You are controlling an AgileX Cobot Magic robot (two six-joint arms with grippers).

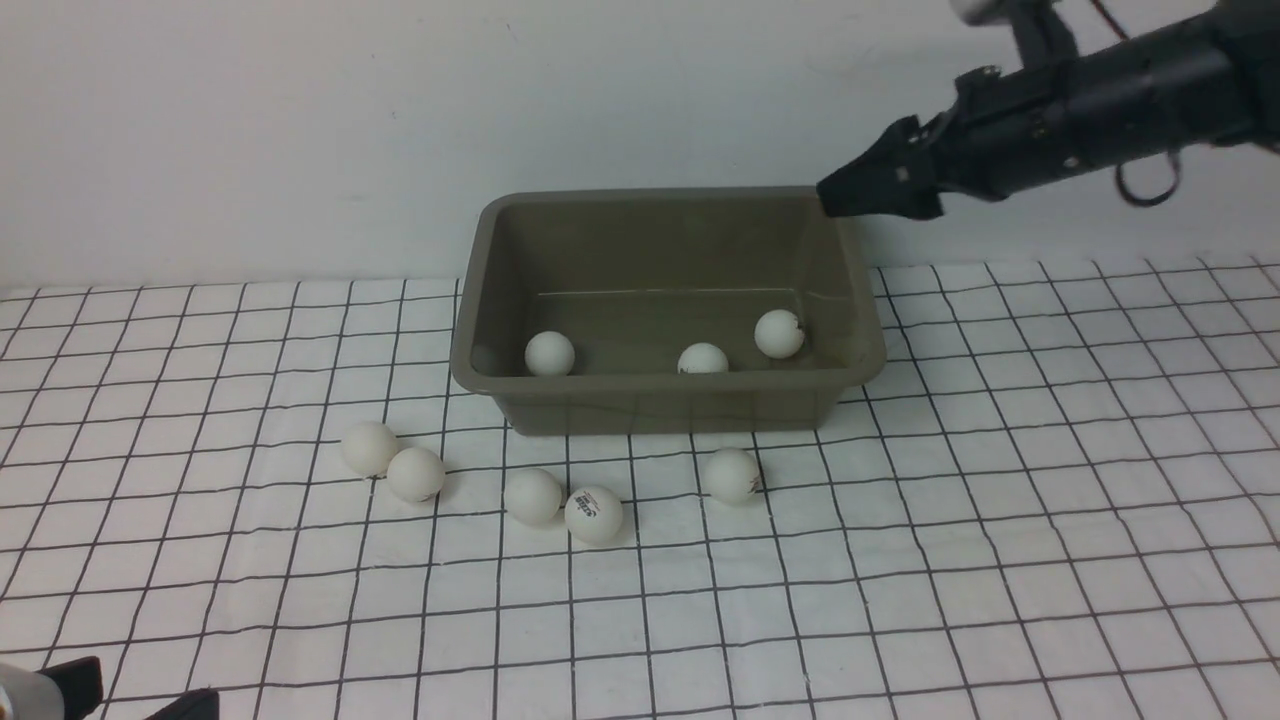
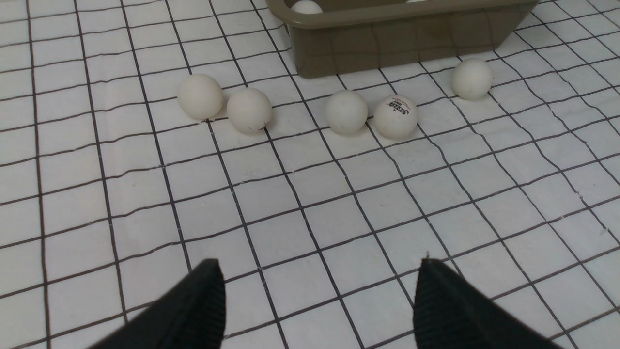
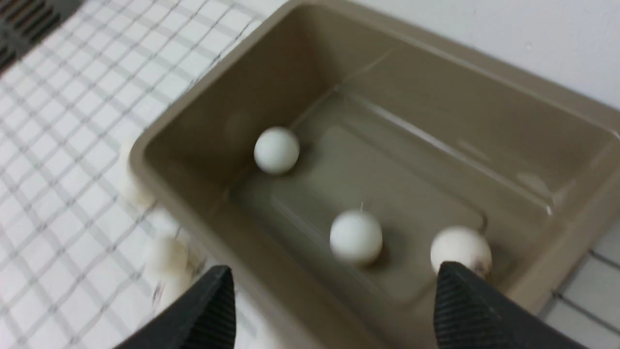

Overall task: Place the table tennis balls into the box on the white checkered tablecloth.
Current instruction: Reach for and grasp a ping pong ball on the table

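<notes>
The olive-grey box [image 1: 480, 370] [image 3: 160, 145] stands at the back of the white checkered tablecloth [image 1: 900, 560] [image 2: 310, 203]. Three table tennis balls lie inside it: one [image 1: 549, 353] at the left, one [image 1: 702, 359] in the middle, one [image 1: 779, 333] at the right. Several more balls rest on the cloth in front of the box, among them one [image 1: 370, 447], one with a logo [image 1: 593, 514] [image 2: 395, 116] and one [image 1: 732, 475]. My right gripper [image 1: 850, 195] [image 3: 334, 276] hangs open and empty above the box's far right corner. My left gripper [image 2: 319, 269] stands open over bare cloth near the front left edge.
A plain white wall rises behind the box. My right arm [image 1: 1100, 95] reaches in from the upper right.
</notes>
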